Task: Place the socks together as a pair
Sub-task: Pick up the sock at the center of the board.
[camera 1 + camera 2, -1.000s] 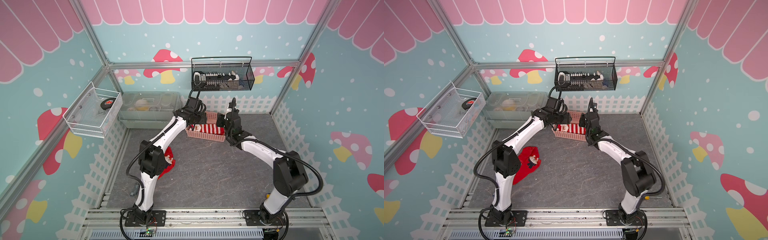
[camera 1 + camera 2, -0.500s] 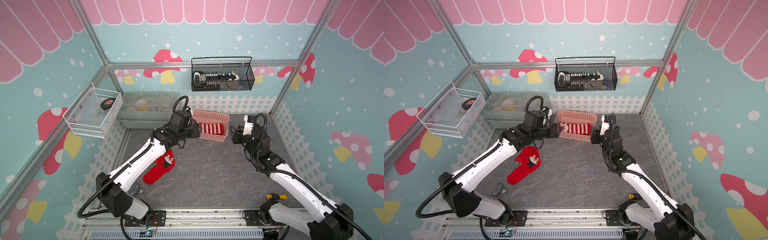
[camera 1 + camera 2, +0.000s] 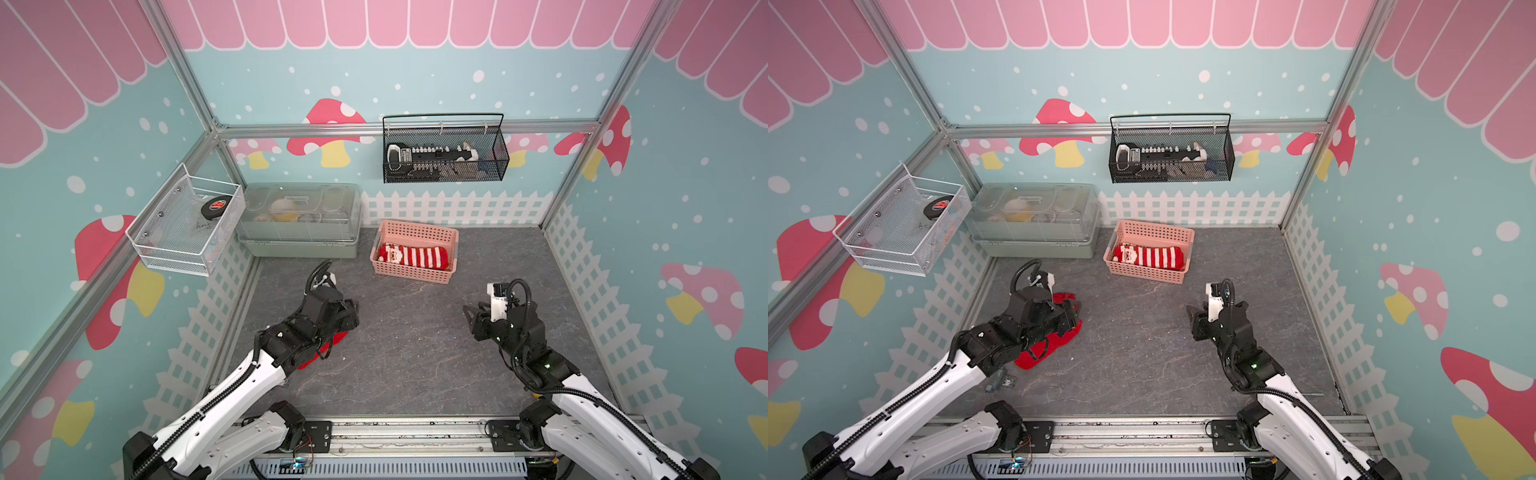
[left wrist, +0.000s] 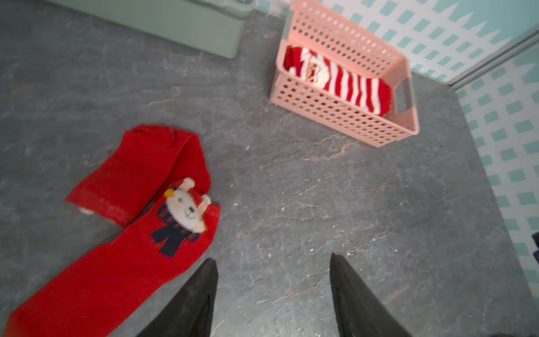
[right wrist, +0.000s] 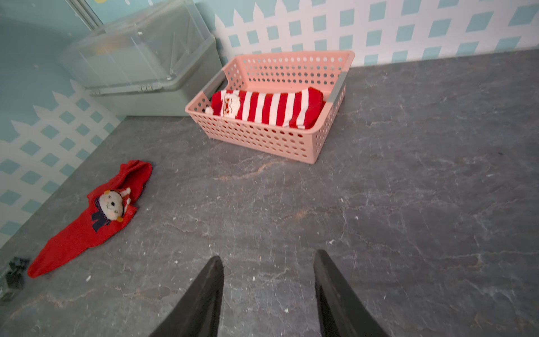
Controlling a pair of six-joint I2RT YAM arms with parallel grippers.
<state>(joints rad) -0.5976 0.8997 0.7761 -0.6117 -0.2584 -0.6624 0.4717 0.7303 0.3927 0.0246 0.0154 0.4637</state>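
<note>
Both arms have drawn back from the pink basket (image 5: 262,140). Left end effector (image 4: 272,259): jaws parted, empty, above the grey surface (image 4: 320,189), just beside the bear sock (image 4: 131,256). Right end effector (image 5: 268,255): jaws parted, empty, above the surface, well apart from this sock. The striped Santa sock (image 5: 271,108) lies inside the basket.

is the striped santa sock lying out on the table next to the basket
No, the striped Santa sock lies inside the pink basket, enclosed by its perforated walls.
</note>
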